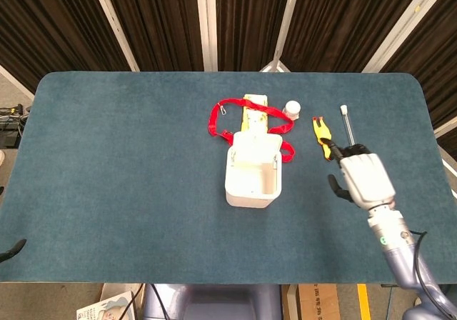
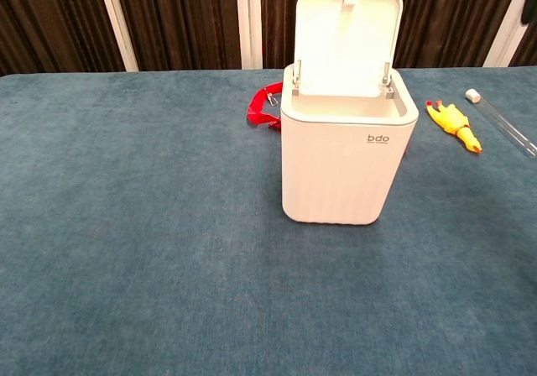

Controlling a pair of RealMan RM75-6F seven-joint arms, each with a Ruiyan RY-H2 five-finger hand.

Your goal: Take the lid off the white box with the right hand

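The white box (image 1: 251,186) (image 2: 348,162) stands upright at the middle of the table. Its hinged lid (image 1: 255,147) (image 2: 346,36) is swung up and stands open at the box's far edge, so the inside shows. In the head view my right hand (image 1: 360,181) hovers to the right of the box, well apart from it and holding nothing. Its dark fingers look curled in, with one tip sticking out toward the yellow toy. The chest view shows only a dark bit of it at the upper right edge. A dark tip (image 1: 14,248) at the lower left edge may be my left hand.
Behind the box lie a red strap (image 1: 218,120) (image 2: 264,107) and a yellow packet (image 1: 253,116). A small white cap (image 1: 292,108), a yellow rubber chicken (image 1: 323,136) (image 2: 453,122) and a clear tube (image 1: 350,131) (image 2: 503,124) lie at the back right. The blue cloth (image 1: 128,163) covers the table.
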